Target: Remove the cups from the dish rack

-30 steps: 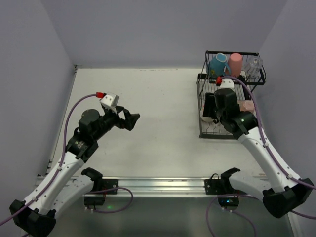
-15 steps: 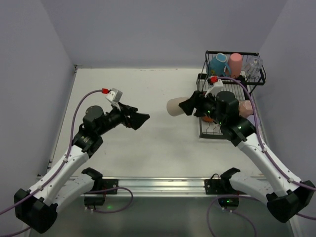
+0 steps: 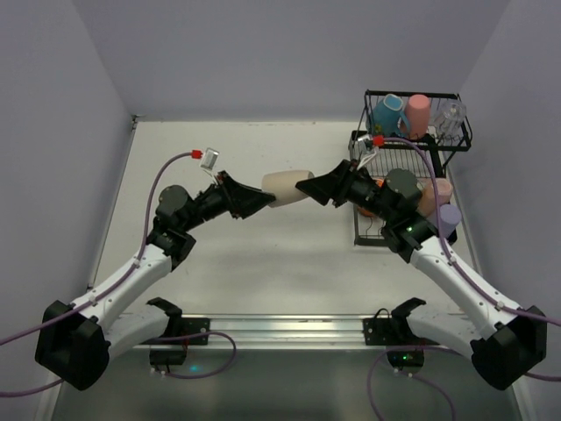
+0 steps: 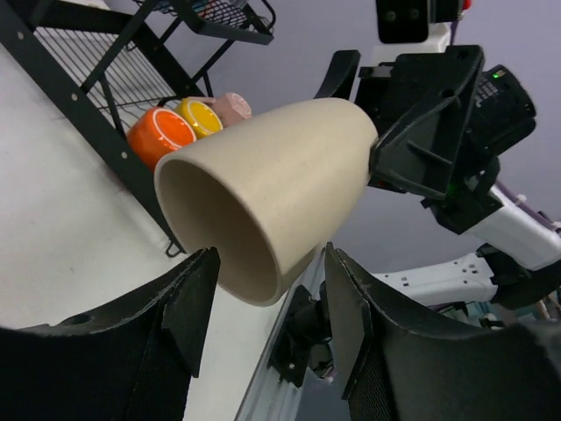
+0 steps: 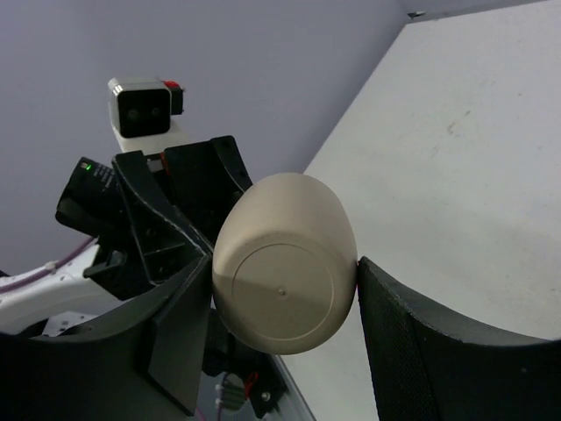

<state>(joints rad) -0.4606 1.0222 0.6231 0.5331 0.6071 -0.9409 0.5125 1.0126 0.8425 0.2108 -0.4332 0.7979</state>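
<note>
- right hand (image 3: 305, 188): closed on the base end of the beige cup (image 3: 286, 186), 1 finger pressed on each side of it
- the cup lies sideways in the air above the surface (image 3: 263, 263), about mid-surface, with its mouth pointing at the other arm
- left hand (image 4: 272, 263): about half open, its 2 fingers (image 4: 188, 303) straddle the cup's rim; can't tell if they actually touch it, looks like small gaps from the left wrist view
- so the 2 hands are nose to nose with the cup between them
- dish rack (image 3: 412, 92) sits at the far right of the surface, behind the right arm
- upper shelf has a blue mug (image 3: 388, 112), a pink cup (image 3: 418, 110) and a clear cup (image 3: 451, 114)
- lower tray shows an orange cup (image 4: 160, 132) and a yellow cup (image 4: 200, 114) side by side, plus a lavender cup (image 3: 447, 217) near the right arm
</note>
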